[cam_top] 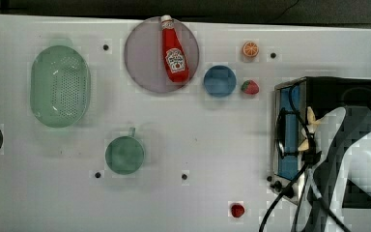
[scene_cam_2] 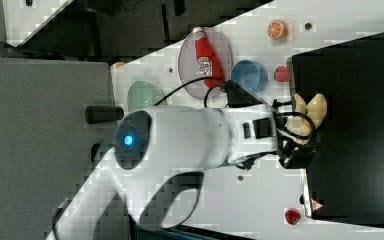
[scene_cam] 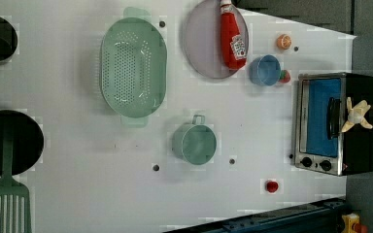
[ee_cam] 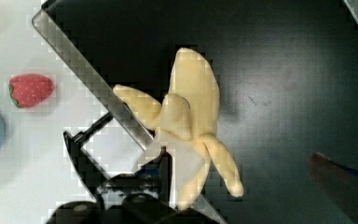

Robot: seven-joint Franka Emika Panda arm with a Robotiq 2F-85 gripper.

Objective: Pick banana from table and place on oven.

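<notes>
We find the banana point(ee_cam: 191, 126) lying on the black top of the toaster oven point(scene_cam: 362, 145), at the edge above the glass door, with one stubby finger overhanging the silver front frame. In the left view it sits at about 3 o'clock from the green cup point(scene_cam: 194, 143). The gripper point(ee_cam: 242, 175) hangs directly above the banana, and the wrist view shows its jaws spread wide, one on each side of the fruit, gripping nothing. We judge that the banana has been released here because the flat top bears its weight unaided, so the placement appears complete. The overhanging finger is a minor risk: a jaw brushing it could tip the banana off the edge toward the counter point(cam_top: 198, 145). The ketchup bottle point(cam_top: 175, 50), the blue dish point(cam_top: 220, 80) and the strawberry point(cam_top: 250, 87) stand well apart from the oven top.
</notes>
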